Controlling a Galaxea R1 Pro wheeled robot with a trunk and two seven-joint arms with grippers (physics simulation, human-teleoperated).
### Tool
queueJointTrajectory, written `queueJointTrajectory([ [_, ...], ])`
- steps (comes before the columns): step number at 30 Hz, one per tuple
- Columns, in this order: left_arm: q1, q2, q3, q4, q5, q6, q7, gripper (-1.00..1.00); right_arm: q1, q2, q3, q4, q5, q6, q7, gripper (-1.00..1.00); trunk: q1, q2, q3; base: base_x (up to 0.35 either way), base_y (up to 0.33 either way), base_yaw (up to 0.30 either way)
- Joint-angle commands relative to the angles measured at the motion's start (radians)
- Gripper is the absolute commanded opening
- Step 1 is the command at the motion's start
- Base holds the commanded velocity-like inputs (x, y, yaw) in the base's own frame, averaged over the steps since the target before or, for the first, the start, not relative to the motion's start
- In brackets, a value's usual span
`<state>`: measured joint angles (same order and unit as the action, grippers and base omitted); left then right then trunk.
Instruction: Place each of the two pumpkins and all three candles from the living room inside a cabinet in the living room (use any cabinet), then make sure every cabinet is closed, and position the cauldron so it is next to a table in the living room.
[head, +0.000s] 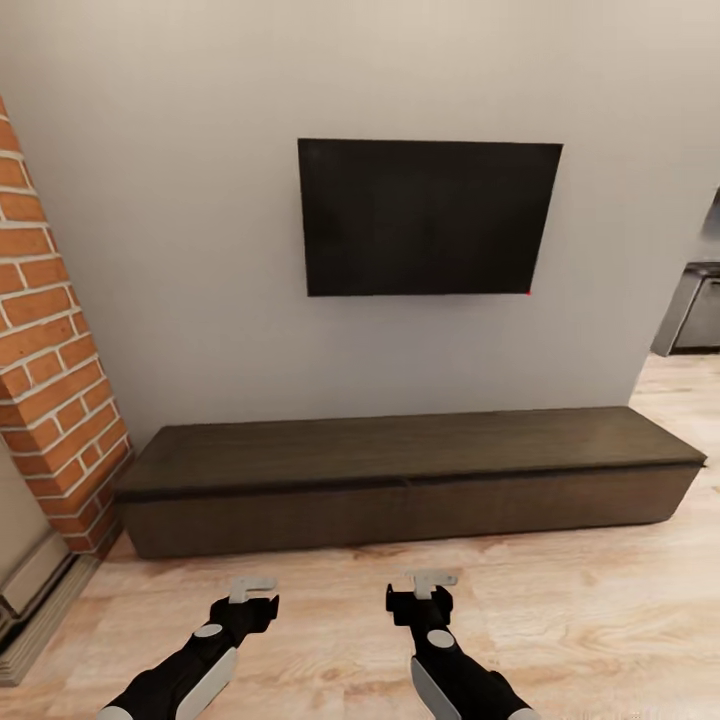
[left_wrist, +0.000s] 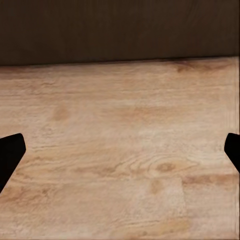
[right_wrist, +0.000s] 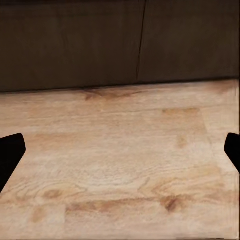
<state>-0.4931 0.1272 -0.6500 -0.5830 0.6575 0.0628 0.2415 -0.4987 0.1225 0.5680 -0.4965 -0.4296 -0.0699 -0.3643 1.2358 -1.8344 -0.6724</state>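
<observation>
A grey wall (head: 180, 250) fills most of my head view, with pale wood floor (head: 600, 620) spreading below it and under my arms. Against the foot of that wall sits one cabinet (head: 410, 480), long, low and dark brown, its fronts flush and shut, with one thin vertical seam near the middle of its face. Its top is bare dark wood. One black screen (head: 428, 217) hangs on the wall above it, a tiny red dot at its lower right corner. One brick column (head: 50, 370) rises at the left, touching the cabinet's left end. At the far right edge I see one grey kitchen appliance (head: 695, 310), well apart from the cabinet. My two arms reach forward over the floor, just short of the cabinet front. My left gripper (head: 252, 590) holds nothing; in its wrist view the dark fingertips (left_wrist: 11, 155) sit far apart at the edges, so it is spread wide. My right gripper (head: 430, 584) is likewise spread wide and holding nothing, its fingertips (right_wrist: 11, 155) at the edges, with the seam in the cabinet face ahead.
</observation>
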Motion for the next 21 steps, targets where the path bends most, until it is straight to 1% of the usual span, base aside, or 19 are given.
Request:
queueJointTrajectory([
  [1,-0.001,0.002,-0.008,-0.003,0.007,0.003,0.01,1.0,-0.001,0.0,0.007,0.001,-0.011,-0.006,-0.006,1.0,0.0,0.0,0.0,0.0,-0.277,-0.269],
  [21,-0.001,0.002,-0.008,-0.003,0.007,0.001,0.01,1.0,-0.001,0.0,0.003,0.001,-0.011,-0.005,-0.005,1.0,0.0,0.0,0.016,0.0,-0.282,-0.269],
])
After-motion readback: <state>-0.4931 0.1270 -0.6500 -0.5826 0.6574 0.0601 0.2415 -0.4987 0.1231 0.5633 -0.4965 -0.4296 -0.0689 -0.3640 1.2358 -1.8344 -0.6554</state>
